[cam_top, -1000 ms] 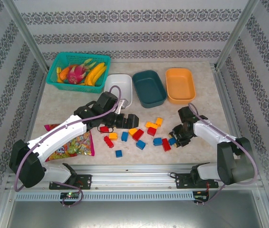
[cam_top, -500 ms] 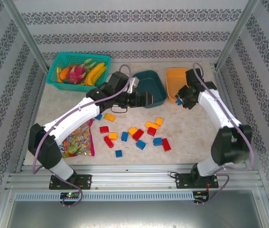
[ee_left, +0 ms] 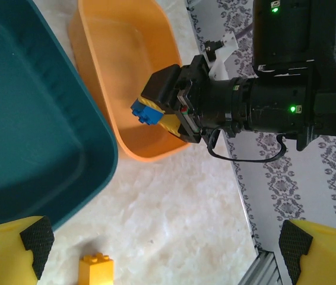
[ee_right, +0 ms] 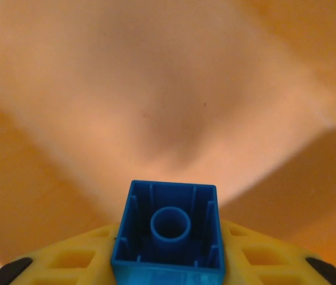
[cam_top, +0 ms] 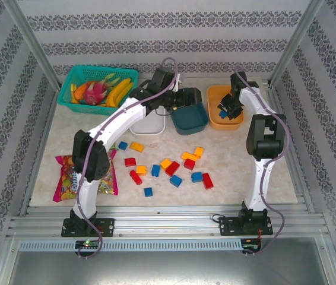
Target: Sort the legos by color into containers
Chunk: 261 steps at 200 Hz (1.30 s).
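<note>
With my right gripper (ee_left: 156, 111) pinching a small blue plastic lego (ee_right: 168, 228) over the smooth orange plastic tub (ee_left: 120, 53), I judge I need only let go; my left gripper (ee_left: 165, 243) hangs spread near the dark teal plastic tub (ee_left: 31, 119).

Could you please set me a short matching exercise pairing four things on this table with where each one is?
Things:
1. blue lego
2. dark teal tub
3. candy bag
4. mesh basket

Places:
A. far left corner of the table
B. front left of the table
C. gripped in the right pincer over the orange tub
D. between the white tub and the orange tub

Pairs: 1-C, 2-D, 3-B, 4-A
</note>
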### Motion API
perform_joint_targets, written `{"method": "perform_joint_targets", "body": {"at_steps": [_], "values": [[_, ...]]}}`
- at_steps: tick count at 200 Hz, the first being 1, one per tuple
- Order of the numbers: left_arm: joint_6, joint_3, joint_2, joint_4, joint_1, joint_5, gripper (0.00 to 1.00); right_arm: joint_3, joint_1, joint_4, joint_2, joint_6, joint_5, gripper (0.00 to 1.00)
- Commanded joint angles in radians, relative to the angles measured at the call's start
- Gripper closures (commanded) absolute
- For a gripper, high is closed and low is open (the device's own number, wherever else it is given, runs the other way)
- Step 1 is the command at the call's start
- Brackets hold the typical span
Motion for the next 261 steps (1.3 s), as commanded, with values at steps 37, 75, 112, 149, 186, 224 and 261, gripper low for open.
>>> {"method": "perform_joint_targets", "body": {"at_steps": [37,75,112,149,186,224,261], "values": [[0.009,0.091,0.032,-0.110,0.024,-0.025,0.00,0.172,-0.009,-0.120,0.072,-0.032,-0.045,0.43],[0.023,-0.010,-0.070,-0.167,0.023,-0.101,0.00,0.153,0.002,-0.094,-0.080,-0.048,-0.026,0.37],[-0.010,-0.231,-0.245,-0.237,0.026,-0.224,0.00,0.023,0.078,-0.009,-0.328,-0.124,0.017,0.36],[-0.152,-0.528,-0.445,-0.269,0.056,-0.339,0.02,-0.289,0.225,0.200,-0.616,-0.213,-0.011,0.33],[-0.266,-0.771,-0.568,-0.253,0.118,-0.361,0.06,-0.655,0.404,0.412,-0.880,-0.308,-0.110,0.29],[-0.388,-0.874,-0.538,-0.220,0.163,-0.360,0.14,-1.041,0.629,0.632,-1.085,-0.380,-0.069,0.27],[-0.493,-0.883,-0.443,-0.154,0.166,-0.363,0.23,-1.179,0.707,0.698,-1.133,-0.333,-0.001,0.25]]}}
